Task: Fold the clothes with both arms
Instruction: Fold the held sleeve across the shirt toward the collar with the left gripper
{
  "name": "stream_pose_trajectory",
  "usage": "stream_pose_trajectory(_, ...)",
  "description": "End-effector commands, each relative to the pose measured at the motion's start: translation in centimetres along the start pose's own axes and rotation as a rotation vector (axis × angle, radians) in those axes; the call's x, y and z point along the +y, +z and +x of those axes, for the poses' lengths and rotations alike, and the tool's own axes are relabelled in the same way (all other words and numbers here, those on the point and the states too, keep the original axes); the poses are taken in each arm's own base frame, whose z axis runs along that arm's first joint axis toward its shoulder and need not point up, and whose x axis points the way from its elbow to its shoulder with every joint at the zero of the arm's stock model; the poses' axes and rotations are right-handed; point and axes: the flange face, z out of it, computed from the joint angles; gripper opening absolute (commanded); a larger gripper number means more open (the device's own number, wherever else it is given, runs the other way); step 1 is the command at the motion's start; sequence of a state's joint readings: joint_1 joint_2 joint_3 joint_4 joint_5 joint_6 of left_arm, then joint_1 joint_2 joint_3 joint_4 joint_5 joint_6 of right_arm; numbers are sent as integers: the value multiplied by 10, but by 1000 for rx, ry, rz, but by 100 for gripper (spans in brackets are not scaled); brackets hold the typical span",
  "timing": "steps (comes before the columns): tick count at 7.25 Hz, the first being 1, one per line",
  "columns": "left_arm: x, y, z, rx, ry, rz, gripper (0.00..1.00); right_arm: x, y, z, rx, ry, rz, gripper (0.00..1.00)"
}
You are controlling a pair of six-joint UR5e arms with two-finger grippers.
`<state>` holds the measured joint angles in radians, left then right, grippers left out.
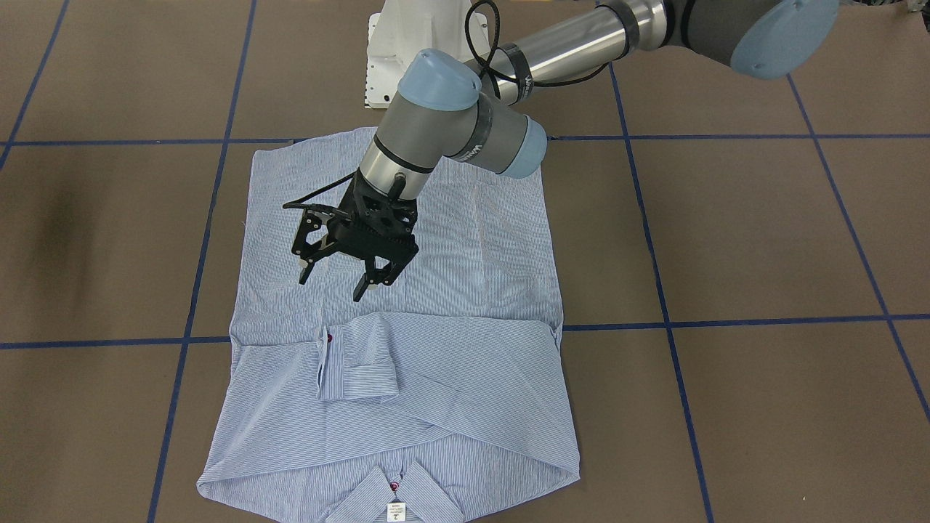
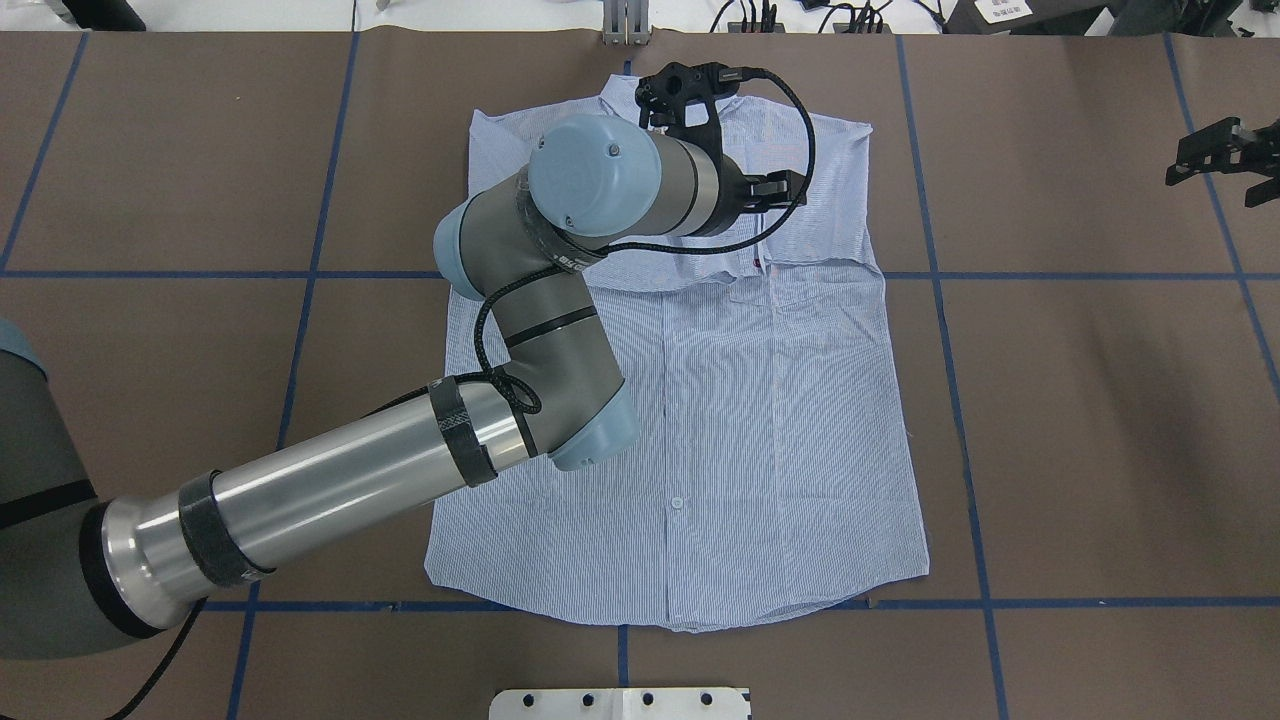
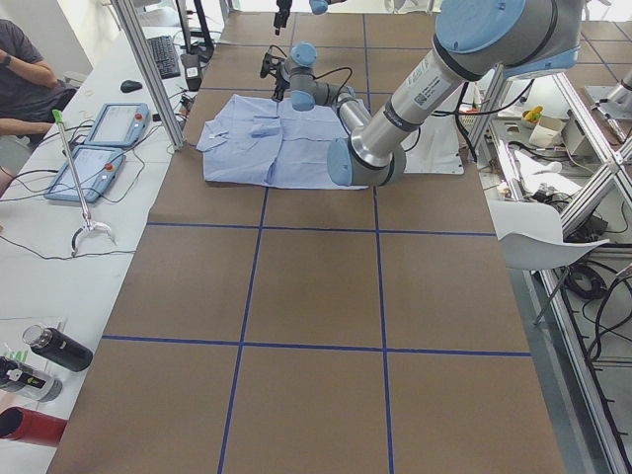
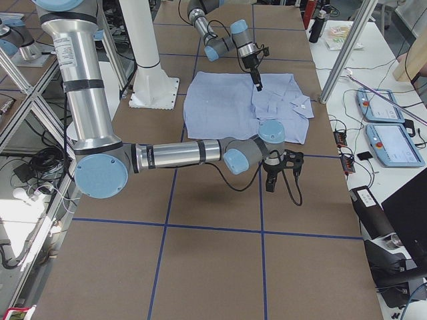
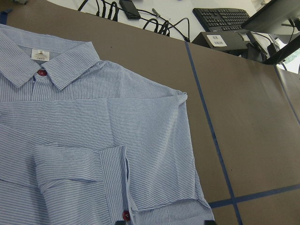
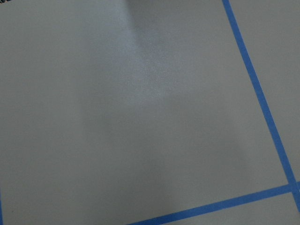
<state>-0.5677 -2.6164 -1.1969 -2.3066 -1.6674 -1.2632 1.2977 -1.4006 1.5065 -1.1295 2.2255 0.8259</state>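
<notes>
The light blue striped shirt (image 1: 472, 254) lies flat, front up, on the brown table, also in the overhead view (image 2: 780, 400). Its collar and white neck label (image 1: 396, 511) point away from the robot. Both sleeves are folded in across the chest, and one cuff with a red button (image 1: 330, 339) lies on top. My left gripper (image 1: 341, 283) is open and empty, hovering well above the shirt, near that cuff. The left wrist view shows the collar (image 5: 42, 72) and folded sleeve (image 5: 93, 164). My right gripper (image 2: 1215, 160) is open and empty, above bare table well off the shirt's right side.
The white pedestal base (image 1: 407, 51) stands at the robot's edge of the table. Blue tape lines (image 1: 726, 321) divide the brown surface. A side desk with tablets (image 3: 99, 148), bottles (image 3: 54, 348) and a seated person (image 3: 30, 69) lies beyond the table's far edge.
</notes>
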Motion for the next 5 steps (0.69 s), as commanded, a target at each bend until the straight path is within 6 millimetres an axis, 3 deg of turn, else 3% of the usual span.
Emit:
stream_pose_trajectory(1,1,-40,2,-25,11,-10,99,8,-17,-13,-29,0,16,100)
stream_pose_trajectory(3,-3,-114,-46,-40,120,-23,99,58,-48,-26,-97,178,-13,100)
stream_pose_trajectory(4,-12,-163,-88,-48,148,-40,99,86,-51,-40,-109,259,-40,100)
stream_pose_trajectory(5,-16,-200,-125,-53,219,-56,99,116,-60,-70,-131,365,-63,100)
